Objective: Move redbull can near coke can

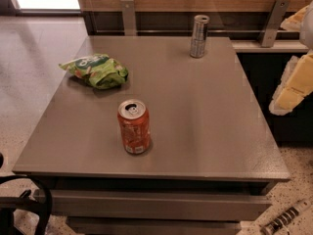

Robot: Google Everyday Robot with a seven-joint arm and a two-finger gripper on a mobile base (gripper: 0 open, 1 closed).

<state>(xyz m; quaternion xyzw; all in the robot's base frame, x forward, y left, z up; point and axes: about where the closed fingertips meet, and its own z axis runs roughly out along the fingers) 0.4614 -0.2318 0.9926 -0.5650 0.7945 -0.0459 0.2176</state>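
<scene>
The redbull can (198,35), slim and silver-grey, stands upright at the far edge of the grey table (205,121), right of centre. The coke can (133,126), wider and orange-red with a silver top, stands upright near the front, left of centre. The two cans are far apart. My gripper (292,84), pale yellow and white, hangs at the right edge of the view, beyond the table's right side and well away from both cans. It holds nothing that I can see.
A green chip bag (96,70) lies on the table's left side, behind the coke can. A wooden wall with metal brackets (128,16) runs behind the table. A dark cabinet stands to the right, and a black chair part (29,199) is at the lower left.
</scene>
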